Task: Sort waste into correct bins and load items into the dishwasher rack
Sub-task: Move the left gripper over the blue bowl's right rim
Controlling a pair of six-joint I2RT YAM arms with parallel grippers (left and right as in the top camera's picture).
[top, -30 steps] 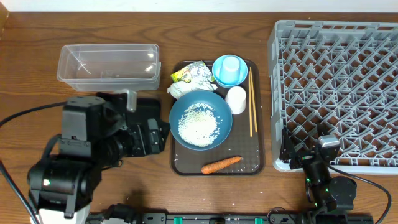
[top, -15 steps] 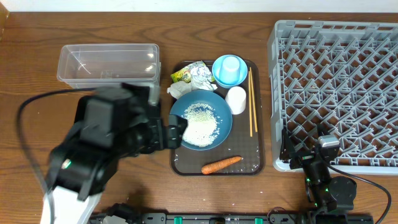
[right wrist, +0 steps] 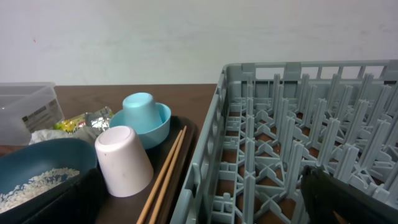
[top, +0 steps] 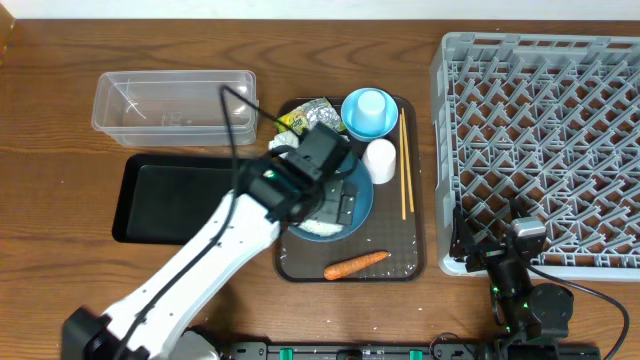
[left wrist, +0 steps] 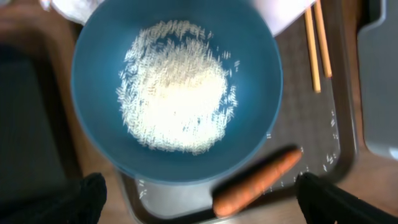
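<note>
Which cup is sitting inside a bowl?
The light blue cup: it sits upside down inside the small light blue bowl. The white cup stands beside that bowl, directly on the brown tray.

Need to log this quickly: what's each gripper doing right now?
Left gripper: open, empty, above the dark blue bowl.
Right gripper: open, empty.
</note>
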